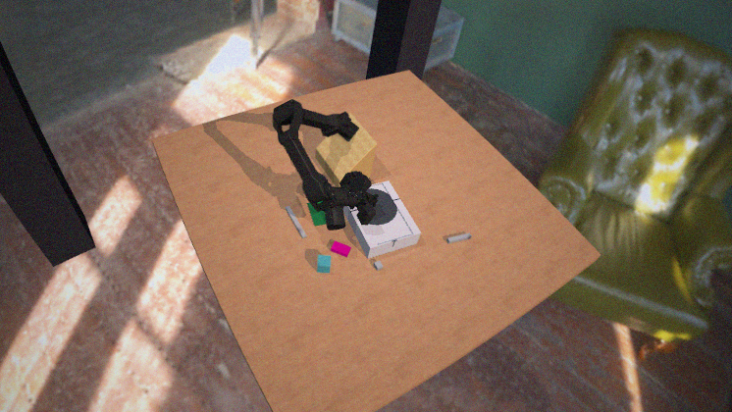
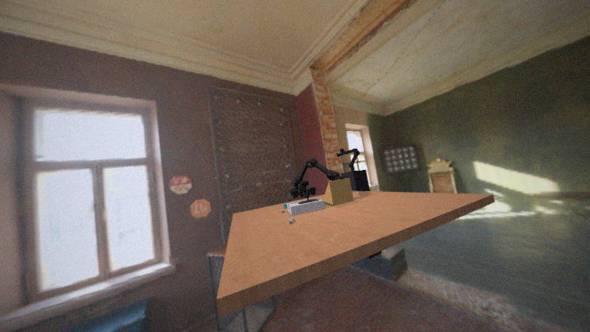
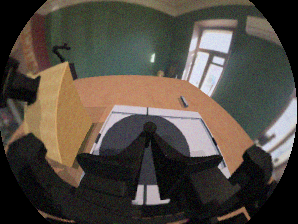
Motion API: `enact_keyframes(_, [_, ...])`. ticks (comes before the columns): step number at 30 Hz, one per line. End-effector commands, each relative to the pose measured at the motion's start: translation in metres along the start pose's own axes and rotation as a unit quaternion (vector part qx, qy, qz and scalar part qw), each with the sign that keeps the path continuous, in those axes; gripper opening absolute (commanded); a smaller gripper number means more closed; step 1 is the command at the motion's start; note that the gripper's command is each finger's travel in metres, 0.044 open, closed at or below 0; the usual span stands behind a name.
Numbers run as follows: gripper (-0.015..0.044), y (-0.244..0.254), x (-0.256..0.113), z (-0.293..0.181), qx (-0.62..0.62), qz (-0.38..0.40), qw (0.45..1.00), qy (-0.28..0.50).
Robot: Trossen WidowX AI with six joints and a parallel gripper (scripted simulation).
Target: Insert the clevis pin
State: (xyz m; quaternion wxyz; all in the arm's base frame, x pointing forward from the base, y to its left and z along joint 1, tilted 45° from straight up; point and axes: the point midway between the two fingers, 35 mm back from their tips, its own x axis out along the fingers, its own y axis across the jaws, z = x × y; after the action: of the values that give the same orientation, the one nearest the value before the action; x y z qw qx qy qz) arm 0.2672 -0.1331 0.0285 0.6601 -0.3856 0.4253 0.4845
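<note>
Pin (image 3: 149, 127): at your gripper's (image 1: 365, 217) (image 2: 307, 194) (image 3: 149, 142) fingertips, above the disc. You have the fingers clenched on it. Dark round end faces your wrist camera; long axis looks close to upright in the exterior view. Whether its lower end is in either hole, you cannot tell.

Disc (image 1: 389, 207) (image 2: 310, 201) (image 3: 117, 137): dark grey, lying flat in the tray (image 1: 393, 246) (image 2: 309, 209) (image 3: 195, 130). Its middle is covered by pin and fingers. Tray white, thin dark lines on top; you can see no lettering on it.

Around the tray, on the table (image 1: 389, 317) (image 2: 350, 231) (image 3: 120, 90): tan block (image 1: 347, 150) (image 2: 340, 191) (image 3: 55, 110) just beside; green piece (image 1: 316, 215), magenta block (image 1: 340, 248), teal block (image 1: 323, 264) and grey strip (image 1: 295, 222) on one side; small grey piece (image 1: 378, 265) near a corner. Grey bar (image 1: 458, 237) (image 3: 184, 101) lies apart, opposite the green piece.

Wall: two signs (image 2: 180, 184), print too blurred for you to read.
</note>
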Motion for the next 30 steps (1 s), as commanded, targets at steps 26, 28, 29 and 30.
enact_keyframes(26, [0.0,0.0012,0.0003,-0.0021,-0.002,0.001,1.0,0.001])
enact_keyframes(28, [0.0,0.0009,0.0007,-0.0021,-0.002,0.001,1.0,0.001])
enact_keyframes(29, [0.0,0.0006,0.0009,-0.0021,-0.002,0.001,1.0,0.001])
enact_keyframes(30, [0.0,0.0003,0.0012,-0.002,-0.002,0.001,1.0,0.001])
